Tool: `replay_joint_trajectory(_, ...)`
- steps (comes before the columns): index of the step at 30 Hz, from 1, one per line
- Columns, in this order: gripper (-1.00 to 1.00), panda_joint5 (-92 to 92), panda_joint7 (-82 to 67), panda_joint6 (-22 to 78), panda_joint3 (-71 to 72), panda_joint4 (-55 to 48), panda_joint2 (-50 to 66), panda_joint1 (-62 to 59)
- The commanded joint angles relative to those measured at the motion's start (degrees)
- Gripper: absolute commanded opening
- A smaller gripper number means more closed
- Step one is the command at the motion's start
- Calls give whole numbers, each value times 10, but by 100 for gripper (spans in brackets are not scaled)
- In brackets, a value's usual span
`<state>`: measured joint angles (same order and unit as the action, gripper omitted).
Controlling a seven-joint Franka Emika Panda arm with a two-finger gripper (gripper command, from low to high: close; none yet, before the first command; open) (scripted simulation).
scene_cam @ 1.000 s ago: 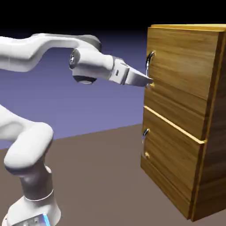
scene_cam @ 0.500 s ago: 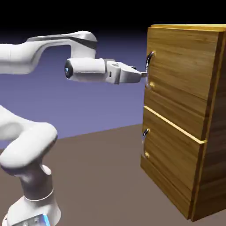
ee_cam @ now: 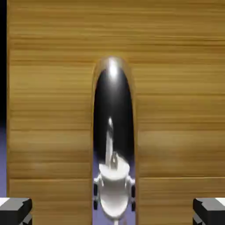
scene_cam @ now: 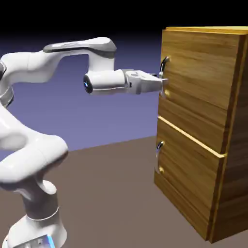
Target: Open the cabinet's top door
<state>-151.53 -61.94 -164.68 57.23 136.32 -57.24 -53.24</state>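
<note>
The cabinet of golden-brown wood stands at the exterior view's right. Its top door is shut and carries a curved silver handle near its left edge. My gripper is level and reaches up to the handle's lower half. In the hand view the top door's wood fills the picture. The handle runs down the middle and mirrors my white hand. The two grey fingertips sit wide apart at the bottom corners, one on each side of the handle. My gripper is open and holds nothing.
Below the top door is a shorter door with a small silver handle and a gold dot. The brown table stretches between my base and the cabinet.
The hand has risen a little, levelled out and pushed right, up to the top door's handle. The elbow and forearm swung along with it. The door has not moved.
</note>
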Motion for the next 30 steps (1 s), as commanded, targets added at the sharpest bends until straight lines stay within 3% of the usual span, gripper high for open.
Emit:
replay_joint_trajectory(1, -100, 11, 0, 12, -16, 17, -1, 21)
replay_joint_trajectory(16, -100, 290, 63, 198, -314, 247, -94, 287)
replay_joint_trajectory(30, -100, 625, 130, 409, -604, 328, -187, 320)
